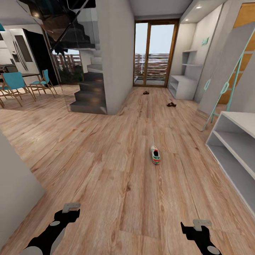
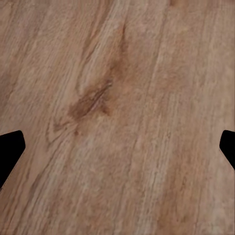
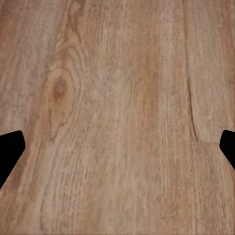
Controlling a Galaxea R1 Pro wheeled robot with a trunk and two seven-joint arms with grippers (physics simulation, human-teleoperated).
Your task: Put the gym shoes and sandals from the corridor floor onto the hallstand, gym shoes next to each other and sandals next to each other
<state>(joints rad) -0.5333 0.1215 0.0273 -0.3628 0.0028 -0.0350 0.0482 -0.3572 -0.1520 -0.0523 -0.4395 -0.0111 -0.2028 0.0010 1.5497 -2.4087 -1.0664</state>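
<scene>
Light-brown wood-grain planks form the corridor floor in the head view, where one gym shoe lies alone at mid-distance, slightly right of centre, toe pointing away; two dark sandals rest farther off, well apart from each other, near the glass door. The grey hallstand with stepped wall shelves stands at the far right; an open white shelf unit stands near right. The left gripper and right gripper hang low at the near edge, both empty. In the left wrist view, the dark fingertips sit at opposite margins over bare planks, jaws spread wide with nothing between them. The right wrist view shows its fingertips equally wide apart over bare floor. The shoe is probably light, with a firm sole and yielding upper; gripping across the sides or the heel collar should suit it. The flat sandals look thin, so pinching the strap seems safest.
</scene>
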